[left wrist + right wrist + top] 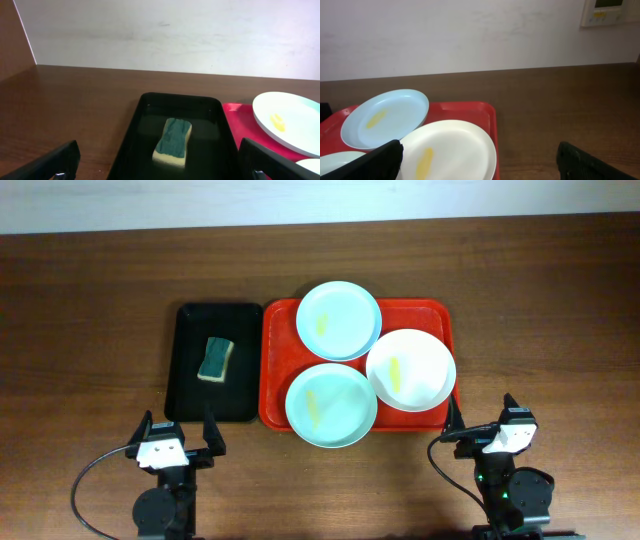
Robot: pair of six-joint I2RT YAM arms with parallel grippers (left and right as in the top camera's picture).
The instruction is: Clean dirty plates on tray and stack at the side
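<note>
Nearest the robot, the left gripper [177,428] and the right gripper [481,410] both stand with jaws spread wide, holding nothing, short of the trays.

Just beyond them lies the red tray [275,360] with all the plates on it. The near mint plate [331,404] pokes over the tray's front rim, the white plate [411,369] sits to the right and reaches the right rim, and the far mint plate [339,320] juts past the back rim.

They look stiff, light and glossy, so probably slippery when pinched. The likely best hold is the thin raised rim where it overhangs the tray, one finger under and one over. The plates crowd each other, rims touching or nearly so, so lifting one may nudge its neighbour.

Left of the red tray, the black tray [190,380] holds a sponge [215,358] — soft, easy to squeeze across its narrow sides.

Count — three plates, two mint and one white, each with a yellow smear; one red tray, one black tray, one sponge, two grippers
</note>
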